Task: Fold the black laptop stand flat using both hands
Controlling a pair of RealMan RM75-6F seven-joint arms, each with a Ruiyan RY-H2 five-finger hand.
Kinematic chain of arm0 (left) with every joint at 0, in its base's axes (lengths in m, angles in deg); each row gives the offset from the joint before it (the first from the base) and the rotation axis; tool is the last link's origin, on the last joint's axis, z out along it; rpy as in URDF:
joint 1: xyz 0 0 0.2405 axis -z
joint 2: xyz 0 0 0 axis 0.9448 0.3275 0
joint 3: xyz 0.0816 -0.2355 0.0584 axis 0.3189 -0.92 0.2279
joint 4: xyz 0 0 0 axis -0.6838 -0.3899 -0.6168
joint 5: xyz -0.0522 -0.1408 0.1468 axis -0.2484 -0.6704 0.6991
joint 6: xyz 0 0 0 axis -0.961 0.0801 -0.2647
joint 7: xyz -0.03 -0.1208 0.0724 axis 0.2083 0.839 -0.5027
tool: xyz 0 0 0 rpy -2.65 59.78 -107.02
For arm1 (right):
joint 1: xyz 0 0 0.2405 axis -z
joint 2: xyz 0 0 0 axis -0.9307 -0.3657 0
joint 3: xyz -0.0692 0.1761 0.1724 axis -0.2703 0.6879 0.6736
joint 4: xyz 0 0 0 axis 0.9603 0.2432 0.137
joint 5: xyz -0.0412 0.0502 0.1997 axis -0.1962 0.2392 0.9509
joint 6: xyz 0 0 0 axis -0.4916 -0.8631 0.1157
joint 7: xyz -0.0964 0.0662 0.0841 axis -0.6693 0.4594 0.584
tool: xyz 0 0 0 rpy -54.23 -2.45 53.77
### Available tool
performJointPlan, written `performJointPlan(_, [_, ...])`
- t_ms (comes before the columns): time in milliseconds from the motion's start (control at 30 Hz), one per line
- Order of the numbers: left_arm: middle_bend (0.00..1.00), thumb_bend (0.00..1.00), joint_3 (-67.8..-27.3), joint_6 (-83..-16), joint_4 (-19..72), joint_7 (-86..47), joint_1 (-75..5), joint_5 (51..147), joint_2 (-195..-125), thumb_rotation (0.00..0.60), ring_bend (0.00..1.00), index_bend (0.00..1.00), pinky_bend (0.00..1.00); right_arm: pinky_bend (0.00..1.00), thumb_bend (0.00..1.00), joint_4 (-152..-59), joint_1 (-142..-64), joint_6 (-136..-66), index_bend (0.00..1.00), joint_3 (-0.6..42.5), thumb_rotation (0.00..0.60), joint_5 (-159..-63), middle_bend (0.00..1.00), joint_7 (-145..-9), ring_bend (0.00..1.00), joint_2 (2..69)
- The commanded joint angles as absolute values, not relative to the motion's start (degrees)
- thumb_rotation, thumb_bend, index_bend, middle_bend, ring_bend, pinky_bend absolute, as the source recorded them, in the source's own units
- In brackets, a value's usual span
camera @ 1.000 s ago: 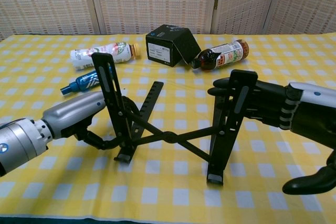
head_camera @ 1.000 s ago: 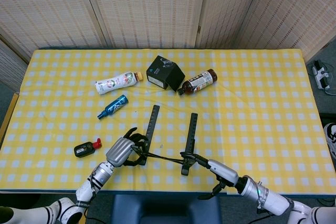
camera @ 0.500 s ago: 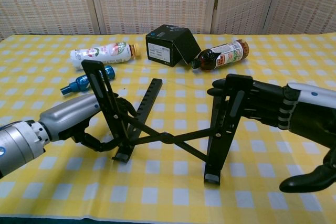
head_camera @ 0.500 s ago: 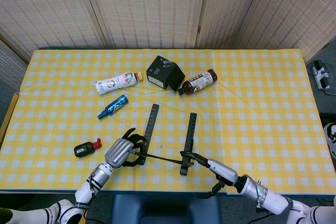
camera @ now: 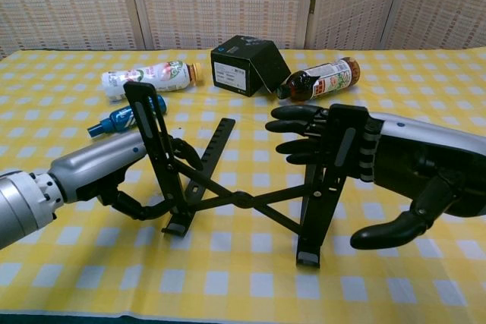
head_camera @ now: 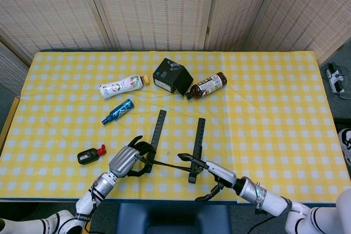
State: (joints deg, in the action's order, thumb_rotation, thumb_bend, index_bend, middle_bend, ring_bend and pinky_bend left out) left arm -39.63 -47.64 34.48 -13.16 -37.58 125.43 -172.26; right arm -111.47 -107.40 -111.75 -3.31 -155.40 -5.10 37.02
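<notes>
- Tablecloth (head_camera: 274, 108): yellow and white check.
- Laptop stand (camera: 243, 187): black all over.
- Left hand (camera: 106, 168): silver-grey back, black fingers.
- Right hand (camera: 357, 149): black fingers, grey back.
- Box (head_camera: 172, 76), far centre: black, white label.
- Bottle (head_camera: 123, 86), far left: white, tan cap.
- Small bottle (head_camera: 117, 111): metallic blue.
- Bottle (head_camera: 206, 85), far right of box: dark brown, pale label.
- Small item (head_camera: 90, 155), near left: black with red.

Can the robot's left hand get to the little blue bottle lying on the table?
Probably yes. The small blue bottle lies just beyond the left hand with bare yellow checked tablecloth between them, but that hand now grips the black laptop stand and would have to let go.
</notes>
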Motion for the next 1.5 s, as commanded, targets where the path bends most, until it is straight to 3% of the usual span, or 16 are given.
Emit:
performJointPlan(33, [0.29,0.43,-39.5,-47.9,35.2,-13.2,-37.7,125.8,-171.7,0.600,0.20,0.32,0.00,0.00,0.17,-110.8,-108.2,-110.7,0.00,-4.6,0.600,-153.7,0.01,7.1,0.05,38.5])
performJointPlan(200, [0.29,0.43,-39.5,-47.8,35.9,-13.0,-37.6,125.8,-171.3,0.600,0.19,0.32,0.00,0.00,0.17,-109.0,-108.4,-109.2,0.00,-5.9,0.600,-151.7,0.01,19.9,0.04,40.0])
performJointPlan(500, [0.28,0.43,-39.6,-47.8,36.3,-13.0,-37.7,125.9,-171.1,0.600,0.19,0.32,0.00,0.00,0.17,-106.6,-108.5,-108.2,0.00,-6.6,0.600,-150.8,0.00,30.6,0.02,41.9])
performJointPlan(1000, [0.27,0.43,-39.9,-51.3,37.0,-13.5,-38.6,127.8,-169.6,0.600,0.18,0.29,0.00,0.00,0.17,-107.6,-103.2,-109.7,0.00,2.3,0.600,-144.0,0.00,-4.6,0.01,46.4])
performJointPlan(1200, [0.23,0.43,-40.7,-53.5,37.4,-14.0,-39.5,127.7,-168.1,0.600,0.16,0.20,0.00,0.00,0.17,-108.8,-103.0,-107.6,0.00,6.3,0.600,-139.9,0.00,-9.9,0.00,48.1])
performJointPlan(1500, [0.23,0.43,-41.5,-55.6,36.6,-12.0,-40.8,127.0,-166.1,0.600,0.15,0.18,0.00,0.00,0.17,-110.0,-99.2,-106.6,0.00,10.7,0.600,-132.0,0.00,-13.8,0.00,47.3])
